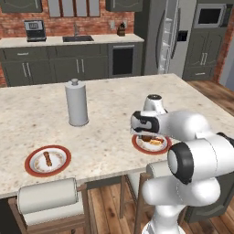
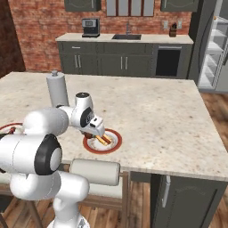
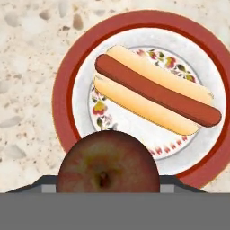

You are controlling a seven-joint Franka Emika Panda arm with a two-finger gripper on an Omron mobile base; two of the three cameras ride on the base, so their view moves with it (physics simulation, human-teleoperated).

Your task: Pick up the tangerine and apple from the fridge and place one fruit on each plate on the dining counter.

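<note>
My gripper (image 1: 146,136) hangs just above the near right plate (image 1: 158,151) on the dining counter (image 1: 109,114), shut on the dark reddish-brown apple (image 3: 108,165). From the right base view the apple (image 2: 89,135) sits under the hand, over the left part of that plate (image 2: 116,144). The hand view looks straight down on the red rim (image 3: 60,90) and the hot dog (image 3: 157,94) lying in the plate's pale centre. A second red-rimmed plate (image 1: 32,168) lies at the near left with a small brown food item on it. The tangerine is on an upper shelf of the fridge. The fridge (image 2: 213,49) stands open at the back right.
A tall grey paper-towel roll (image 1: 76,102) stands on the counter between the plates, further back. Padded stools (image 1: 48,196) are tucked under the near edge. The wall counter with sink and coffee machine (image 1: 34,30) runs along the brick wall.
</note>
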